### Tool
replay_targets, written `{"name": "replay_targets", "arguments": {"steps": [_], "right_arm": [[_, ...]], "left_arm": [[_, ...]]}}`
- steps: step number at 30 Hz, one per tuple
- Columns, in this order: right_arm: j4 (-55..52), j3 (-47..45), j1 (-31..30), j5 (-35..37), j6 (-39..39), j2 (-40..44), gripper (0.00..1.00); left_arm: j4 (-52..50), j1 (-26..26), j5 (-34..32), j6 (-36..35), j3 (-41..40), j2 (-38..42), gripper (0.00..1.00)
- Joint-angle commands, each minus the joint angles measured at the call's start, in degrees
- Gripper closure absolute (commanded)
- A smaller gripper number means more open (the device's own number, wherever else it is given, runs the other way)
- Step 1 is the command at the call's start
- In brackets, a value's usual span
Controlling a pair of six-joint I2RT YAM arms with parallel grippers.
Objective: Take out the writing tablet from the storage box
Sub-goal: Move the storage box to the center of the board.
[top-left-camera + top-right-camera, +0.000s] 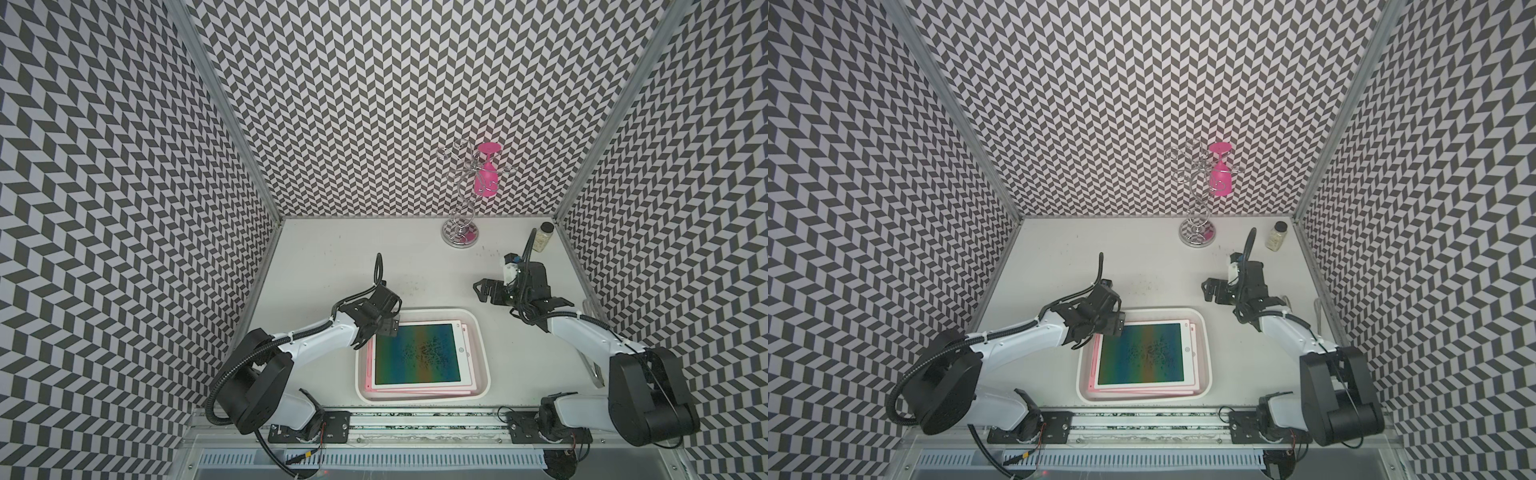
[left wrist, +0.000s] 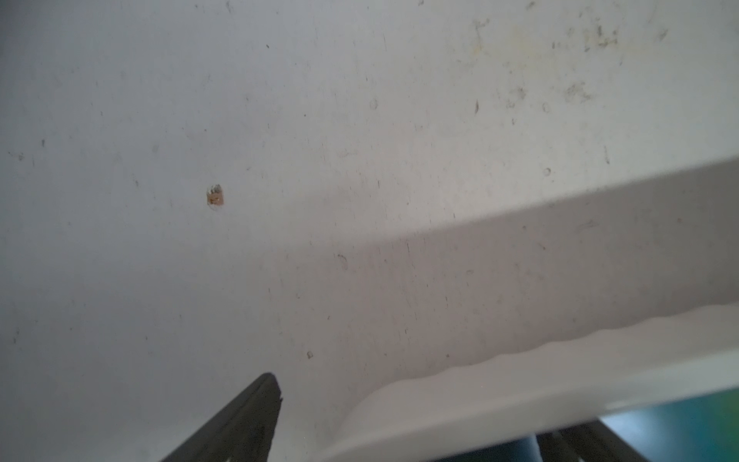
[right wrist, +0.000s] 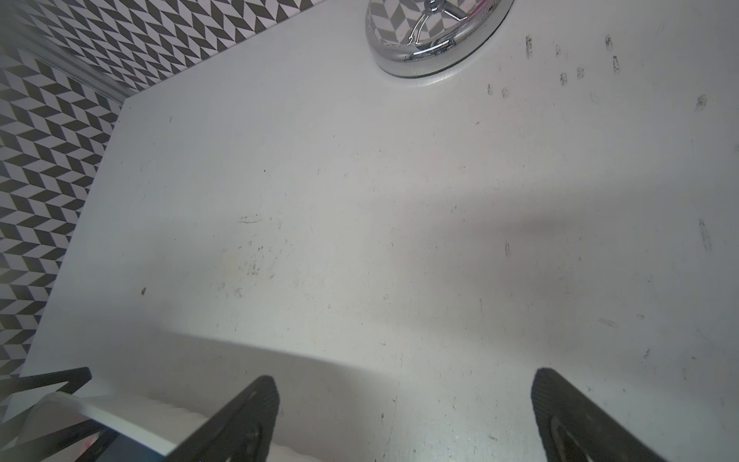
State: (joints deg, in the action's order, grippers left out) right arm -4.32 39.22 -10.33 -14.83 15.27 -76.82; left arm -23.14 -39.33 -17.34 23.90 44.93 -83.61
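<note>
The storage box [image 1: 482, 353] [image 1: 1205, 353], a shallow white tray, lies near the table's front edge in both top views. Inside it the writing tablet [image 1: 415, 353] [image 1: 1140, 353], white-framed with a rainbow screen, lies on top of pink-edged tablets. My left gripper [image 1: 386, 328] [image 1: 1111, 326] hangs open over the box's far left corner. In the left wrist view one finger [image 2: 256, 416] is outside the rim [image 2: 520, 392] and the other is partly hidden behind it, next to the screen [image 2: 680, 416]. My right gripper [image 1: 480, 291] [image 3: 404, 380] stands open over bare table, right of the box.
A chrome wire rack [image 1: 461, 237] [image 3: 432, 36] with a pink glass [image 1: 485, 178] hanging on it stands at the back. A small jar [image 1: 543, 237] is in the back right corner. Patterned walls close three sides.
</note>
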Motion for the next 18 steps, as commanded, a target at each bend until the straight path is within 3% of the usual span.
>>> {"name": "replay_targets", "arguments": {"steps": [1,7,14,18], "right_arm": [[2.47,0.13,-0.26,-0.38,0.35,0.22,0.01],[2.94,0.08,-0.28,0.69,1.4,-0.7,0.01],[2.04,0.06,-0.22,0.79,1.65,-2.12,0.01],[1.5,-0.19,-0.29,1.24,1.85,-1.39,0.01]], "left_arm": [[5.95,2.46,-4.3,-0.77,4.62,-4.22,0.03],[10.45,6.73,-2.19,-6.42,15.25,-14.76,0.05],[10.47,6.43,2.45,-12.52,35.46,-27.75,0.04],[8.95,6.62,1.06,-13.75,44.92,-31.11,0.01]]}}
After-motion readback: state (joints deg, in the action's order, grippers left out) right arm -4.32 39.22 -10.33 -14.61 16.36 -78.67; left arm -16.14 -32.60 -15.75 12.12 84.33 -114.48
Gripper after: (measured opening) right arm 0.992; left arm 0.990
